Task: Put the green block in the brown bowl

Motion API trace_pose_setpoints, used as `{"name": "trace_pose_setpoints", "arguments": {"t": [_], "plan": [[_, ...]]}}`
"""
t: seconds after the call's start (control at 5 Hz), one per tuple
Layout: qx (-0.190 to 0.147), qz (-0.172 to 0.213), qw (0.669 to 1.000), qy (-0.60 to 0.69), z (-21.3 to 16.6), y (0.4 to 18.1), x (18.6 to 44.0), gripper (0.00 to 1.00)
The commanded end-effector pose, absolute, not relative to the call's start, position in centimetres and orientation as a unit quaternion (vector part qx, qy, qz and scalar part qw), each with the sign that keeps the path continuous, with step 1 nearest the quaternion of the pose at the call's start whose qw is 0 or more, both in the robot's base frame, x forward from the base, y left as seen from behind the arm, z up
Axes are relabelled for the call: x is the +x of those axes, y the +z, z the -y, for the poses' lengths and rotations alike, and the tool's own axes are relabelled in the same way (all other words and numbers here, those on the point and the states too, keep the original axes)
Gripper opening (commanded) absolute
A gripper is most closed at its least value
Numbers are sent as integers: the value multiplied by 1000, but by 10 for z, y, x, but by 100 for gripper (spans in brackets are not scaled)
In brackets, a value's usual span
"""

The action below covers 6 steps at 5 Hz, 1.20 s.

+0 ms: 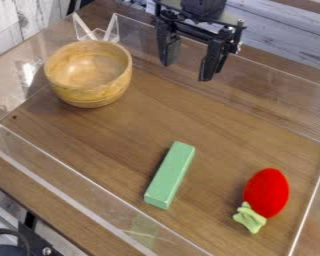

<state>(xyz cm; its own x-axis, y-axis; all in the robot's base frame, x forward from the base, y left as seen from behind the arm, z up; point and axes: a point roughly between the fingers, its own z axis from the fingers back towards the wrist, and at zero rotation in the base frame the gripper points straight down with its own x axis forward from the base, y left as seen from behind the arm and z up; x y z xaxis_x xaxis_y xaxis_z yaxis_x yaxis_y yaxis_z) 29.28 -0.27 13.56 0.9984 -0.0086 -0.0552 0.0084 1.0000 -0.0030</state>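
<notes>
The hand [188, 72] is at top of pic, fingers spread apart, holding nothing, above the far part of the wooden counter [116, 143]. Brown bowl [89, 74] stands to the L side of pic, near the hand but apart from it. Green block [170, 175] lies flat on the counter, lower mid. Red strawberry toy [266, 191] w/ pale-green stub is at lower R, apart from the block.
</notes>
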Motion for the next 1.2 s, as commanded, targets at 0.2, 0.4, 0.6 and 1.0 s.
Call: {"name": "trace_pose_setpoints", "arguments": {"t": [0.2, 0.4, 0.6, 1.0], "plan": [[-19, -38, 998, 52, 20, 104, 254, 100], [-27, -30, 990, 137, 27, 101, 227, 100], [-32, -16, 976, 215, 30, 101, 207, 100], [-54, 33, 979, 195, 37, 69, 199, 100]]}}
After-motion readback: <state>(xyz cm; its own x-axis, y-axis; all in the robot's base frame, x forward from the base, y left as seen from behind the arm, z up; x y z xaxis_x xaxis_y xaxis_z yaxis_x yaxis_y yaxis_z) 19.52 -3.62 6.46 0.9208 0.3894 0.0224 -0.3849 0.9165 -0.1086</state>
